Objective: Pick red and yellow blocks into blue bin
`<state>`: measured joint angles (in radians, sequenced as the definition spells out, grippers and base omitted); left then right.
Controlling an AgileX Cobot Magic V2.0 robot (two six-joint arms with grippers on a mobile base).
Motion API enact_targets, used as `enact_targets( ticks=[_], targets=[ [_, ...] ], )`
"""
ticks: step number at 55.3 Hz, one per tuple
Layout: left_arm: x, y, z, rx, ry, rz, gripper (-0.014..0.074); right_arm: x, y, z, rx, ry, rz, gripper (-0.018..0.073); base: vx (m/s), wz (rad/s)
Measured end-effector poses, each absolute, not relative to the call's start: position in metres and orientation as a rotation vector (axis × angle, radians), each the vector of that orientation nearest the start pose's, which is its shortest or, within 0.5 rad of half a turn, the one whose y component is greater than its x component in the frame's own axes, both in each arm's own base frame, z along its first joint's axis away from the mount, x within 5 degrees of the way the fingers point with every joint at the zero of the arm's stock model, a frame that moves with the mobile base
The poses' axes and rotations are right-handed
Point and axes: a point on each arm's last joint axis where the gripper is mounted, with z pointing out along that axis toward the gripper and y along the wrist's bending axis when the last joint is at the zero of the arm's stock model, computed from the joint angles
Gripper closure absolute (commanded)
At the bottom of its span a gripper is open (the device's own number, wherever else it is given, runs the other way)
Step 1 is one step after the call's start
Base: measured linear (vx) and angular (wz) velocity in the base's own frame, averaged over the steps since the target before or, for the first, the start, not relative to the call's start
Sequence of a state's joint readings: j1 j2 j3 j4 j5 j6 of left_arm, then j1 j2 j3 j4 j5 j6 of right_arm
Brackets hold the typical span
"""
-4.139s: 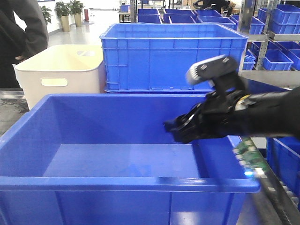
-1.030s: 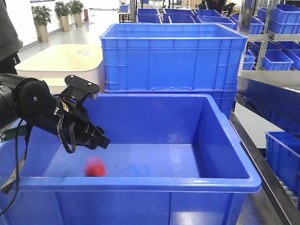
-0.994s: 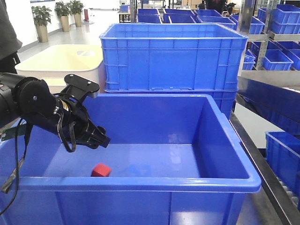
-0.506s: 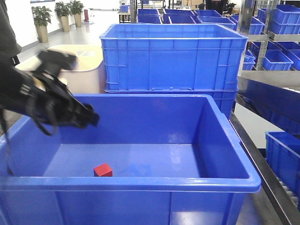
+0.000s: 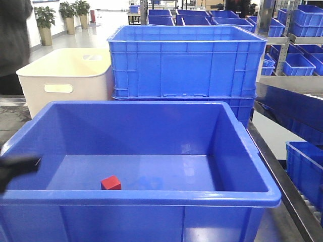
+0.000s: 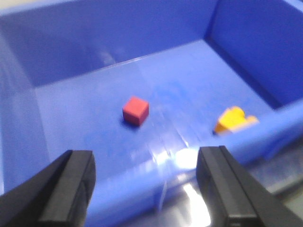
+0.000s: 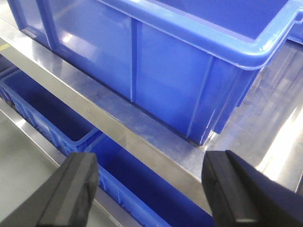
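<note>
Red block: small plain red cube (image 6: pixel 136 110) lies on the floor of the wide blue plastic tub (image 5: pixel 151 197), near-left.
Yellow block: studded yellow plastic brick (image 6: pixel 233 119) also inside.
Left gripper (image 6: pixel 147 187): released, empty.
Right gripper (image 7: pixel 150 193): spread, empty.
Progress: apparently complete.

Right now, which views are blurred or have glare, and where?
Left wrist view: soft with blur all over; a bright glare spot sits on the bin near its front rim, between the red cube and the yellow brick. Front view: sharp, except a dark smear at the left edge. Right wrist view: sharp, with glare on the metal shelf.
</note>
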<state>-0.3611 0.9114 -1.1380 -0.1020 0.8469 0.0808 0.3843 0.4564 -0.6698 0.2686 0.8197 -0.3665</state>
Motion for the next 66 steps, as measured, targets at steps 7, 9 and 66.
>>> enact_targets(
  ticks=[7, 9, 66],
  targets=[
    [0.122, -0.054, 0.402, 0.434, 2.051, -0.294, 0.0041, 0.063, 0.044, 0.334, -0.694, 1.958, 0.327, 0.0049, 0.0, 0.0],
    [0.115, -0.051, 0.396, 0.434, 2.048, -0.294, 0.0041, 0.063, 0.044, 0.334, -0.694, 1.958, 0.327, 0.0049, 0.0, 0.0],
    [0.077, -0.036, 0.323, 0.418, 2.047, -0.295, 0.0606, 0.063, 0.044, 0.334, -0.694, 1.96, 0.329, 0.0573, 0.0, 0.0]
  ],
)
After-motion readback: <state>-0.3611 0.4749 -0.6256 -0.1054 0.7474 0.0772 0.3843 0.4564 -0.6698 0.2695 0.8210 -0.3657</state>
